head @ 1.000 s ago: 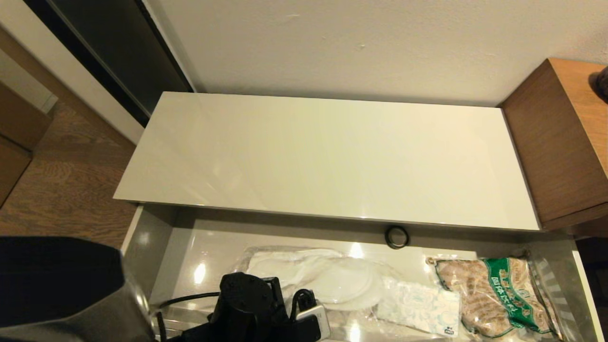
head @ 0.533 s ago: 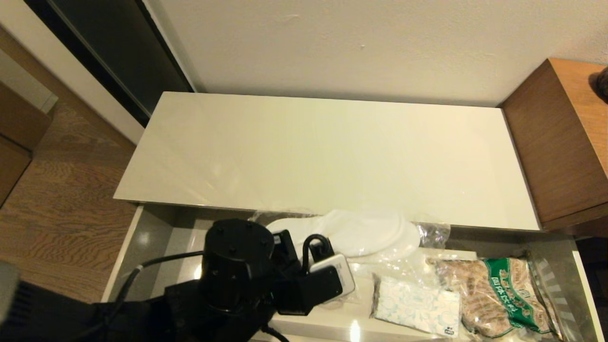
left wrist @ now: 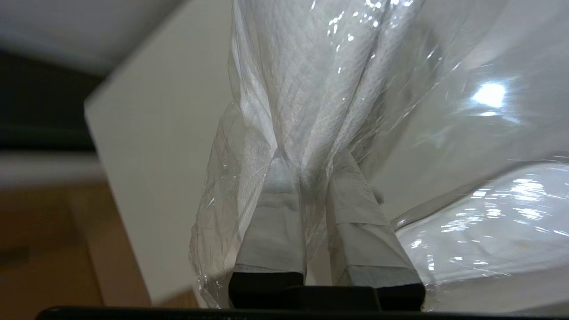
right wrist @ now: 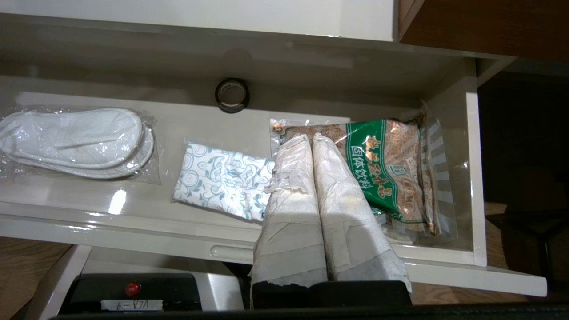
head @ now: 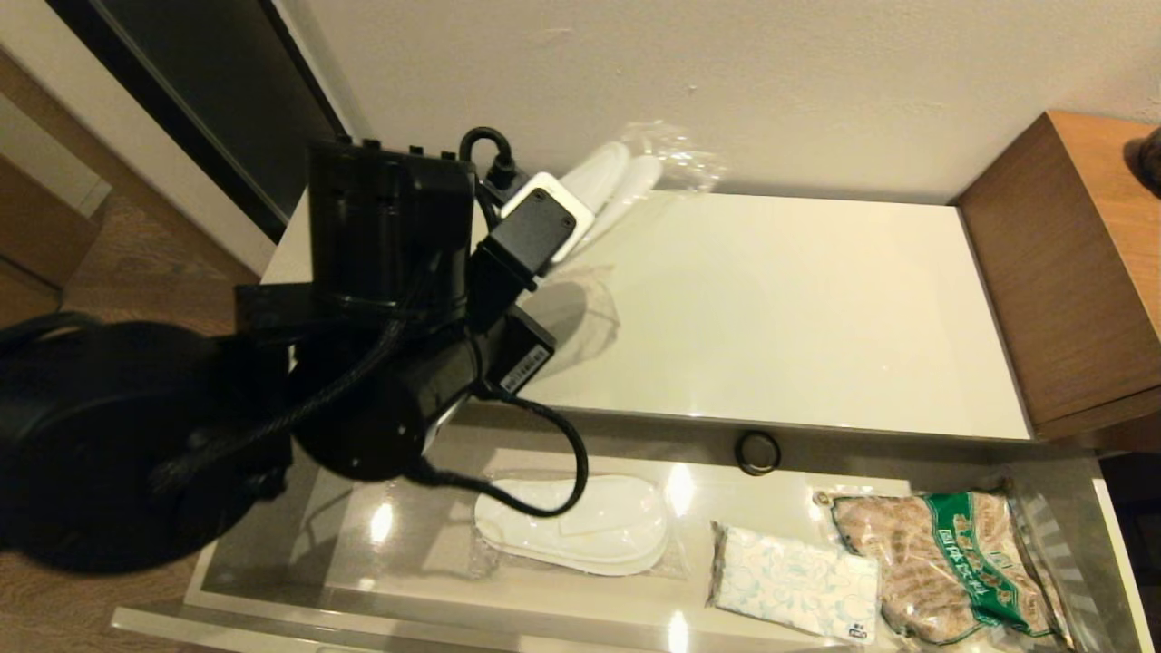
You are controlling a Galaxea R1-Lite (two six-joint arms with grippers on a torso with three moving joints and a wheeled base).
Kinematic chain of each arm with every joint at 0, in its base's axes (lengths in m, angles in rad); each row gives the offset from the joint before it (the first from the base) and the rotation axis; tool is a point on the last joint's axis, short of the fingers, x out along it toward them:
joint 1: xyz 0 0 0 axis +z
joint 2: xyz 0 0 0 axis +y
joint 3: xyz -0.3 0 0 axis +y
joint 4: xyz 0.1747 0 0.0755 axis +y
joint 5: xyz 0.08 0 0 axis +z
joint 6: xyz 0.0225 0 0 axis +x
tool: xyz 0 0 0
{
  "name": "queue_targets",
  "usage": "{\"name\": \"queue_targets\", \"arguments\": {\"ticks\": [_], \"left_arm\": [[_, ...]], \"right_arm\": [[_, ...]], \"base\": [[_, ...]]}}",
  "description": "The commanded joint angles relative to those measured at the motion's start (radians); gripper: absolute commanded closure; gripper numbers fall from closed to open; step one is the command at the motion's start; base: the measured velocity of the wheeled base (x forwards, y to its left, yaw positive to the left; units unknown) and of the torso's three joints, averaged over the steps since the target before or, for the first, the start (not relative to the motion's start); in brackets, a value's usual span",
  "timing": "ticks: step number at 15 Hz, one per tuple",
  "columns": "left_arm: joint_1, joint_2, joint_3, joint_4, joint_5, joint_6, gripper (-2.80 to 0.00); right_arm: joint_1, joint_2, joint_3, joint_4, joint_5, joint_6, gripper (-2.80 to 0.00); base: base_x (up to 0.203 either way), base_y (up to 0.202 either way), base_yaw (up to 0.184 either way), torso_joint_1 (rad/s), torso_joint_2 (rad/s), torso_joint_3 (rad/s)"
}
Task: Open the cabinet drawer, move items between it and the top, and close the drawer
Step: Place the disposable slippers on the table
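The cabinet drawer [head: 417, 531] stands pulled open below the glossy cream top [head: 771, 308]. My left gripper [left wrist: 306, 171] is shut on a clear bag of white slippers [head: 621, 172], held in the air over the top's back left part, near the wall. A second bag of slippers [head: 580, 526] lies on the drawer floor. The patterned tissue pack [head: 794, 589] lies to its right. My right gripper [right wrist: 311, 140] is shut and empty; it hovers over the drawer's front, above the tissue pack [right wrist: 222, 180] and the food bag's edge.
A green-labelled bag of brown food [head: 943, 562] fills the drawer's right end. A black ring [head: 757, 452] sits at the drawer's back. The brown wooden cabinet [head: 1079, 263] stands against the top's right end. The wall runs close behind the top.
My left arm has risen out of the drawer with one bag of slippers and carried it back over the top's left rear. The other slippers and the tissue pack stay in the drawer.
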Motion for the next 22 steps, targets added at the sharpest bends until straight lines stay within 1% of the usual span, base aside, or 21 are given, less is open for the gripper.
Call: {"name": "queue_targets", "arguments": {"ticks": [1,3,5,8,10,14,17,18,19,22], "left_arm": [[0.100,0.113,-0.076,0.058,0.022,-0.087,0.00],[0.218,0.256,-0.148,0.102,0.028,-0.168,0.00],[0.310,0.391,-0.236,0.117,0.030,-0.213,0.00],[0.377,0.519,-0.409,0.135,0.033,-0.245,0.00],[0.386,0.523,-0.477,0.201,0.031,-0.249,0.00],[0.381,0.500,-0.604,0.243,0.028,-0.245,0.00],[0.362,0.441,-0.703,0.363,0.014,-0.247,0.00],[0.354,0.417,-0.706,0.394,0.013,-0.248,0.00],[0.347,0.399,-0.696,0.422,0.011,-0.249,-2.80],[0.343,0.381,-0.653,0.431,0.012,-0.251,-2.80]], "right_arm": [[0.000,0.001,0.000,0.000,0.000,-0.001,0.00],[0.000,0.001,0.000,0.000,0.000,-0.001,0.00],[0.000,0.001,0.000,0.000,0.000,-0.001,0.00],[0.000,0.001,0.000,0.000,0.000,-0.001,0.00],[0.000,0.001,0.000,0.000,0.000,-0.001,0.00],[0.000,0.001,0.000,0.000,0.000,-0.001,0.00],[0.000,0.001,0.000,0.000,0.000,-0.001,0.00],[0.000,0.001,0.000,0.000,0.000,-0.001,0.00],[0.000,0.001,0.000,0.000,0.001,-0.001,0.00],[0.000,0.001,0.000,0.000,0.000,-0.001,0.00]], "base": [[0.000,0.000,0.000,0.000,0.00,0.000],[0.000,0.000,0.000,0.000,0.00,0.000],[0.000,0.000,0.000,0.000,0.00,0.000],[0.000,0.000,0.000,0.000,0.00,0.000],[0.000,0.000,0.000,0.000,0.00,0.000],[0.000,0.000,0.000,0.000,0.00,0.000],[0.000,0.000,0.000,0.000,0.00,0.000],[0.000,0.000,0.000,0.000,0.00,0.000],[0.000,0.000,0.000,0.000,0.00,0.000],[0.000,0.000,0.000,0.000,0.00,0.000]]}}
